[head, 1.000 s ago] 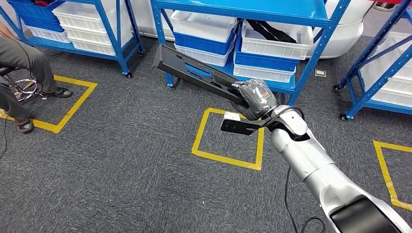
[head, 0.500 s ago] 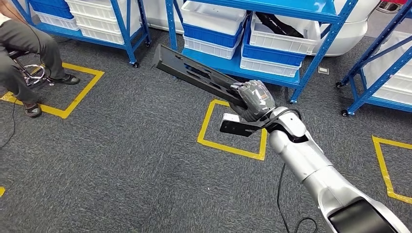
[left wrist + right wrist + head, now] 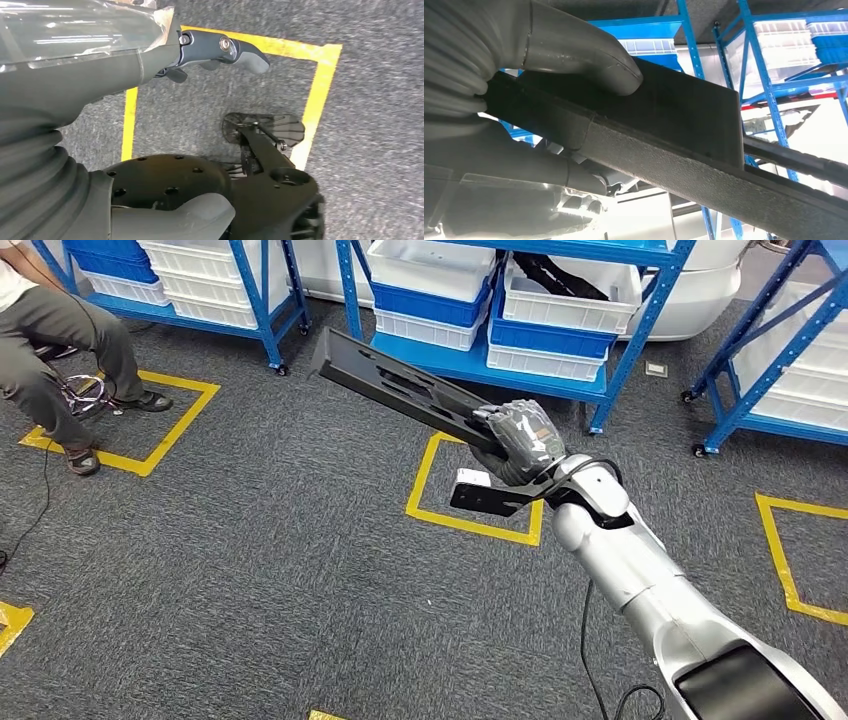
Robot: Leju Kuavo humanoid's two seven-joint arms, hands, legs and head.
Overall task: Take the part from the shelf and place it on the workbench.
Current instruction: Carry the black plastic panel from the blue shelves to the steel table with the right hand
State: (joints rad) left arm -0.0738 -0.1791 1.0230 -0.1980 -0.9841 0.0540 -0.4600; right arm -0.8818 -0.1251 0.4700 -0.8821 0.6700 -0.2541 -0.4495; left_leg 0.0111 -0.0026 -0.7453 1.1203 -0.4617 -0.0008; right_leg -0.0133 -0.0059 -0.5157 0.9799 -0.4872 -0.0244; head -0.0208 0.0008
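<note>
Item: long black part (image 3: 400, 390), flat with slots cut through it. Held at one end by the right hand (image 3: 520, 440), whose fingers are wrapped around it; the free end reaches up and away from the hand toward the blue shelf (image 3: 600, 330), well above the grey carpet (image 3: 250, 570). In the right wrist view the thumb (image 3: 584, 55) presses flat on the part's dark surface (image 3: 684, 115), and the part's far end is cut off by the picture's edge.

Left hand (image 3: 220, 50): seen from the left wrist camera, hanging over the carpet with nothing in it; the fingers are partly hidden behind the grey cover, so how far they are spread cannot be told.

Beneath the right hand: a yellow taped square (image 3: 470, 525) on the carpet, partly hidden by the wrist.

On the shelf behind the part: white and blue bins (image 3: 560, 315); one white bin holds dark pieces, too cut off to identify.

Left of the shelf: a seated person (image 3: 60, 350), cropped by the frame, feet on another taped square.
</note>
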